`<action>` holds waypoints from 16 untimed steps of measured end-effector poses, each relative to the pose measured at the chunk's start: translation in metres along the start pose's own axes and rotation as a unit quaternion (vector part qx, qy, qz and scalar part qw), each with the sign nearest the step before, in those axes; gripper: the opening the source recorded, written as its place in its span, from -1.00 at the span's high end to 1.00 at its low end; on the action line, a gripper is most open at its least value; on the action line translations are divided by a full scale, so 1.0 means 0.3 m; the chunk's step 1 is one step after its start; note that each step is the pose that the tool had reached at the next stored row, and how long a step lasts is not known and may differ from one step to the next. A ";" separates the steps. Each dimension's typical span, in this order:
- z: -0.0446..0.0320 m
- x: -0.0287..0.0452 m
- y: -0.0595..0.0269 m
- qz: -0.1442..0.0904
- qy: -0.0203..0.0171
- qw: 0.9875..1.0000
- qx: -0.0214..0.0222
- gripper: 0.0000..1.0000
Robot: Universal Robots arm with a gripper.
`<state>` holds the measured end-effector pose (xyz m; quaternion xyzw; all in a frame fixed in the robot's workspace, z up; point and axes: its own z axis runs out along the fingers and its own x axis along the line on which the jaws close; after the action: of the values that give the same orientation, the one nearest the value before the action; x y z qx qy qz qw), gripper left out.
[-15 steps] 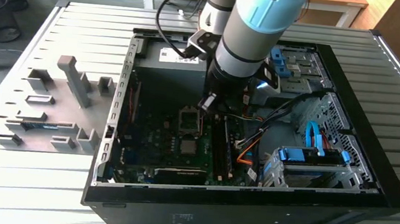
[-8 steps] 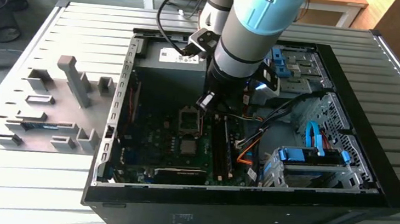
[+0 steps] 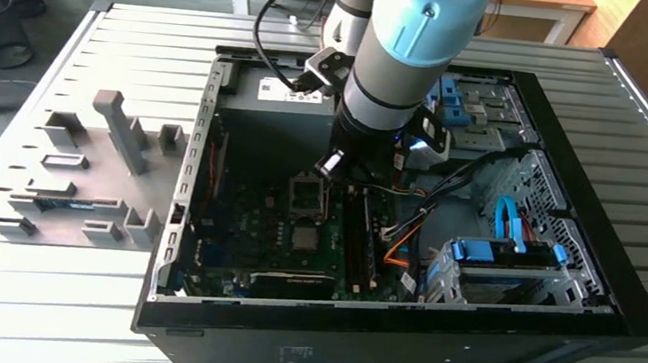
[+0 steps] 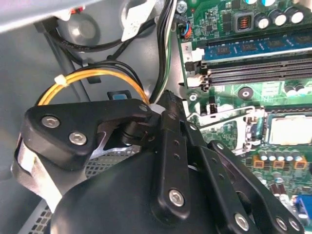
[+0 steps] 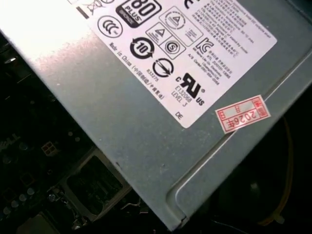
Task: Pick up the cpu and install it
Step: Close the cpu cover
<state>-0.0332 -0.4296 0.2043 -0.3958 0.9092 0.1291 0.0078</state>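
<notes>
In the second wrist view the cpu shows as a pale silvery square lying flat in the black socket on the green motherboard, the metal frame open beside it. A thin metal lever runs from the frame toward my gripper. My gripper is shut, its black fingertips meeting with nothing seen between them, a short way from the socket's end. In the exterior view the gripper hangs low inside the open computer case, just above the far end of the socket.
The grey power-supply box lies close behind the gripper. Memory slots with one blue stick run beside the socket. Yellow and black cables pass under the fingers. A drive cage and a grey parts fixture flank the board.
</notes>
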 end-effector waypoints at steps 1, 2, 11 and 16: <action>0.002 0.000 0.000 0.003 -0.002 1.000 -0.001 0.80; 0.004 0.001 -0.001 0.005 -0.004 1.000 -0.002 0.80; 0.005 0.043 -0.029 0.005 -0.012 1.000 -0.009 0.80; 0.017 0.050 -0.031 0.004 -0.018 1.000 -0.015 0.80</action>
<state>-0.0372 -0.4451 0.1956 -0.3897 0.9085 0.1498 0.0177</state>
